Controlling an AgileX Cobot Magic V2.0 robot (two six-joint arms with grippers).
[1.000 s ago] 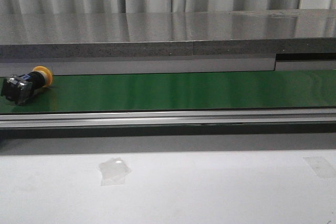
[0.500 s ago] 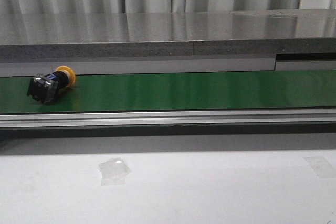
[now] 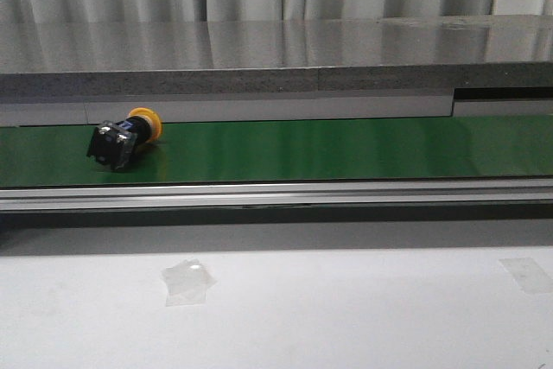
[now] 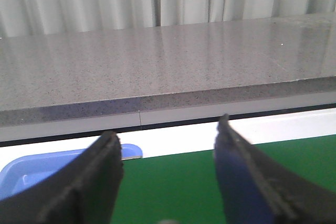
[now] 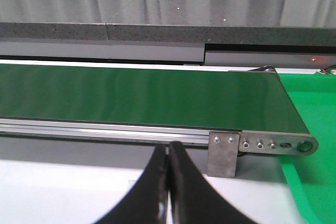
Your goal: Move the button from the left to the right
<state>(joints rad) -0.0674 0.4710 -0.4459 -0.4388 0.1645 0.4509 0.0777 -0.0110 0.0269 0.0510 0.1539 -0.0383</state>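
The button (image 3: pixel 123 138), an orange-yellow cap on a dark blocky body, lies on its side on the green belt (image 3: pixel 328 149) at the left of the front view. No gripper shows in the front view. In the left wrist view my left gripper (image 4: pixel 168 137) is open over the belt (image 4: pixel 173 182), with nothing between its fingers. In the right wrist view my right gripper (image 5: pixel 168 148) is shut on nothing, above the white table in front of the belt (image 5: pixel 136 95). Neither wrist view shows the button.
A grey stone shelf (image 3: pixel 276 58) runs behind the belt, and an aluminium rail (image 3: pixel 276 194) along its front. A blue bin (image 4: pixel 31 169) sits at the belt's left end. The belt's right end has a metal bracket (image 5: pixel 262 142) beside a green surface (image 5: pixel 315 129). Tape patches (image 3: pixel 187 281) lie on the white table.
The button has travelled rightward along the belt, from the left edge of the front view to about a quarter of the way across.
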